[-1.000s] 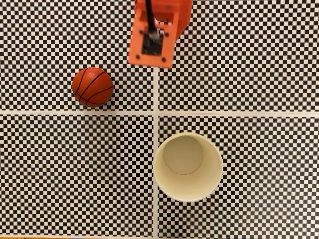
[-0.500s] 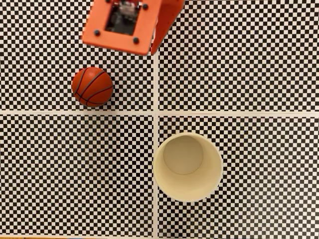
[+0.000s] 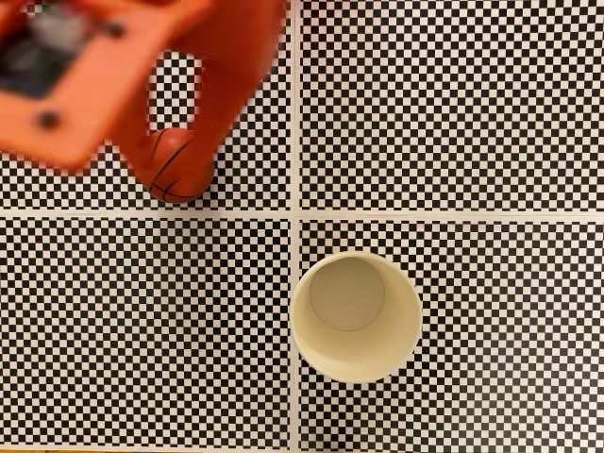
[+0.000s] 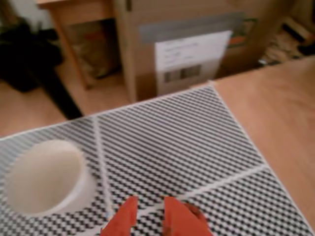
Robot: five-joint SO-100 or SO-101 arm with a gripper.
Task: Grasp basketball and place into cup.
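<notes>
In the fixed view the orange-red basketball (image 3: 176, 177) lies on the checkered mat at upper left, and only its lower part with black seams shows. My orange gripper (image 3: 166, 134), blurred by motion, hangs over it and covers its top. The cream paper cup (image 3: 355, 316) stands upright with nothing inside, below and to the right of the ball. In the wrist view my gripper (image 4: 150, 204) enters from the bottom edge, its fingertips (image 4: 129, 216) slightly apart with only mat between them. A dark red sliver behind the right finger may be the ball. The cup (image 4: 44, 178) is at the left.
White lines split the checkered mat (image 3: 472, 113) into quarters. The wrist view shows the bare wooden tabletop (image 4: 275, 123) to the right of the mat, and a labelled cardboard box (image 4: 189, 54) with wooden furniture beyond the table's far edge.
My gripper has swung from the top centre to the left and risen towards the fixed camera, looming larger and blurred. Ball and cup have stayed put.
</notes>
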